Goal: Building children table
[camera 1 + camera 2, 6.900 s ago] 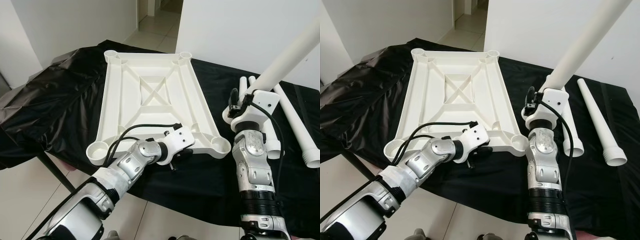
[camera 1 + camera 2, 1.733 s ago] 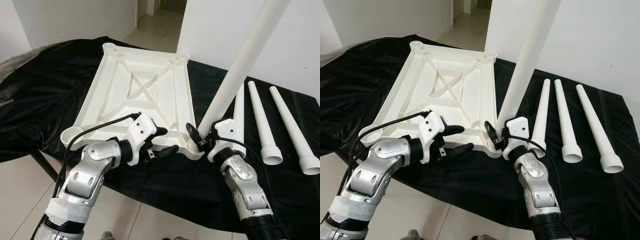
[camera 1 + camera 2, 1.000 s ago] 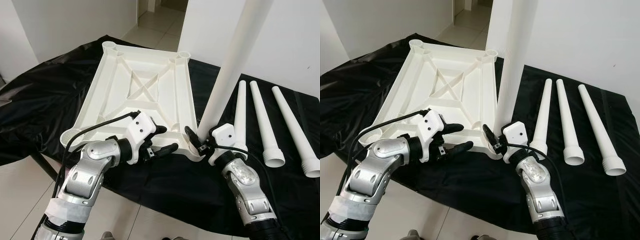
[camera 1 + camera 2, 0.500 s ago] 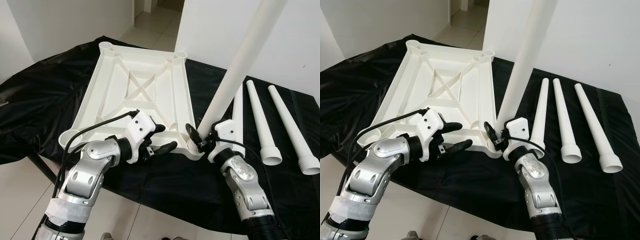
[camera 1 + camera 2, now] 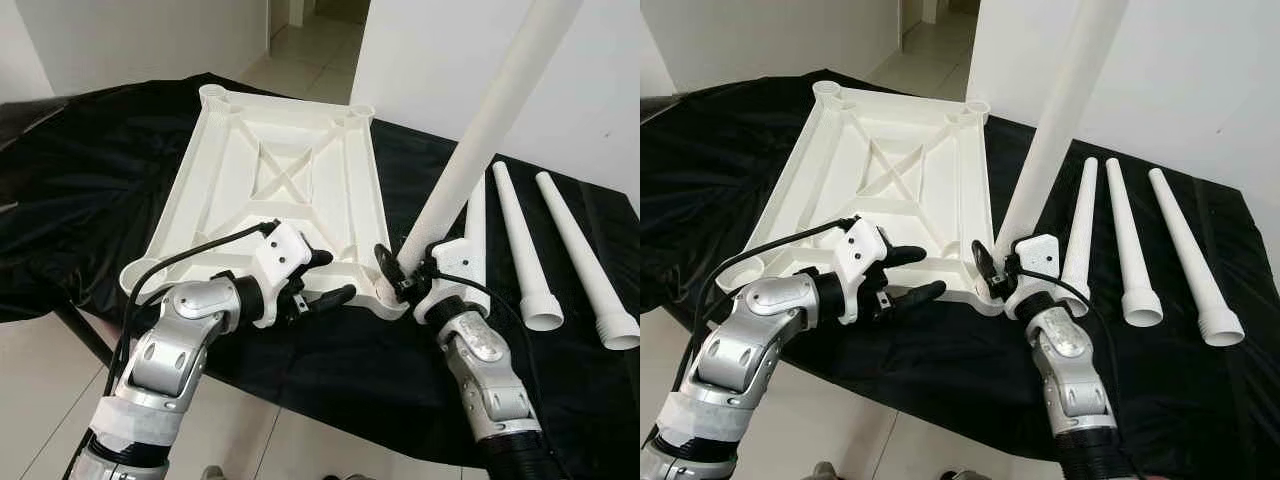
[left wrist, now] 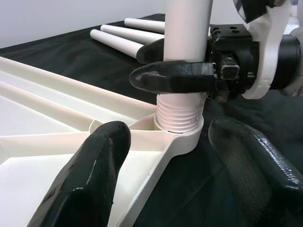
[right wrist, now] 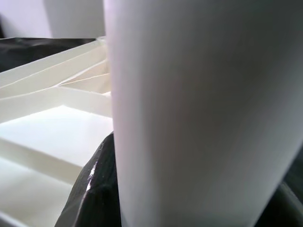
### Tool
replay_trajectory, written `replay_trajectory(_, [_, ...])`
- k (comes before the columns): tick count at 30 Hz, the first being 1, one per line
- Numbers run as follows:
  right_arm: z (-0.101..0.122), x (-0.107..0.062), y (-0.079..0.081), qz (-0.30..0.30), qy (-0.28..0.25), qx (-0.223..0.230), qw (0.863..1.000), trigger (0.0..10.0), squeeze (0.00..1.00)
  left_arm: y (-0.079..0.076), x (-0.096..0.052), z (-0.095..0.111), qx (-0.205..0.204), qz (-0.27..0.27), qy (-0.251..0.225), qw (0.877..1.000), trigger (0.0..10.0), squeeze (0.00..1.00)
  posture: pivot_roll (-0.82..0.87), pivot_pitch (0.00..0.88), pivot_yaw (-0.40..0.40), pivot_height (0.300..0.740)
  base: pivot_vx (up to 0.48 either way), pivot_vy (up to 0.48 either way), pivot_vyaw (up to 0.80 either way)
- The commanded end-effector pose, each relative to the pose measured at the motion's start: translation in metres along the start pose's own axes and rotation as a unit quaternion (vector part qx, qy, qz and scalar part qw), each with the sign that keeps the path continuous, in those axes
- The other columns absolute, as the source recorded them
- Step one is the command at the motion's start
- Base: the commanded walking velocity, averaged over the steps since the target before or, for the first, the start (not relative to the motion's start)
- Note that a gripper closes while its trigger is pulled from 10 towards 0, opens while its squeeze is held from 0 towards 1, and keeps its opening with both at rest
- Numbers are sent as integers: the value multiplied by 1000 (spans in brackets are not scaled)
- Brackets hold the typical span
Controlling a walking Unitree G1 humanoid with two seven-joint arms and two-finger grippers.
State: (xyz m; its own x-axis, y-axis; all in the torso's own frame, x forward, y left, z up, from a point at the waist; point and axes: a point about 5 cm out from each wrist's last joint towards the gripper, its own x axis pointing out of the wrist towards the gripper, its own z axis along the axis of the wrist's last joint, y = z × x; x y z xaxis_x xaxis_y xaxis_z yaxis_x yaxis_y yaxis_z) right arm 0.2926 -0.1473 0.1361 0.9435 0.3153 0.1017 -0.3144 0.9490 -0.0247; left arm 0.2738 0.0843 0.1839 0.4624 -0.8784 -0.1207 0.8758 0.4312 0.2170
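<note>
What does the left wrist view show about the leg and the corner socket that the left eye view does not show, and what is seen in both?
Left wrist view alone: the threaded end of the held leg sits in the corner socket, with several thread ridges above the rim.

Left eye view alone: the whole upturned tabletop on the black cloth, with its far sockets unfilled, and the left gripper open at the near edge.

Both: the right gripper clamped on the leg just above the socket, and three spare legs lying on the cloth.
</note>
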Motion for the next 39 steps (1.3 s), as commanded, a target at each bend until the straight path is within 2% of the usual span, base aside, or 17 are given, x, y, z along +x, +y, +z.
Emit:
replay_trajectory(1, [-43, -16, -12, -62, 117, 29, 991, 10000, 0, 4, -1, 2, 2, 52, 1, 999, 10000, 0, 74, 97, -70, 740, 0, 0, 0])
replay_trajectory(8, [-46, -16, -12, -87, 119, 49, 988, 10000, 0, 3, -1, 3, 1, 51, -1, 999, 10000, 0, 76, 97, -73, 740, 0, 0, 0])
replay_trajectory(13, [-46, -17, -13, -90, 116, 43, 988, 10000, 0, 3, -1, 3, 1, 51, -2, 999, 10000, 0, 77, 96, -74, 740, 0, 0, 0])
replay_trajectory(18, [-48, -22, -19, -124, 112, 35, 985, 10000, 0, 2, -1, 3, 1, 53, -3, 999, 10000, 0, 78, 95, -75, 740, 0, 0, 0])
replay_trajectory(23, [-42, -28, -10, -94, 62, 22, 993, 10000, 0, 2, -1, 4, 1, 54, -3, 999, 10000, 0, 76, 99, -73, 740, 0, 0, 0])
replay_trajectory(29, [-49, -41, -9, -80, 50, 24, 995, 10000, 0, 3, -2, 5, 0, 56, -3, 998, 10000, 0, 75, 104, -71, 740, 0, 0, 0])
replay_trajectory(39, [-52, -49, -12, -70, 24, -25, 997, 10000, 0, 4, -3, 5, 1, 57, -3, 998, 10000, 0, 75, 104, -66, 740, 0, 0, 0])
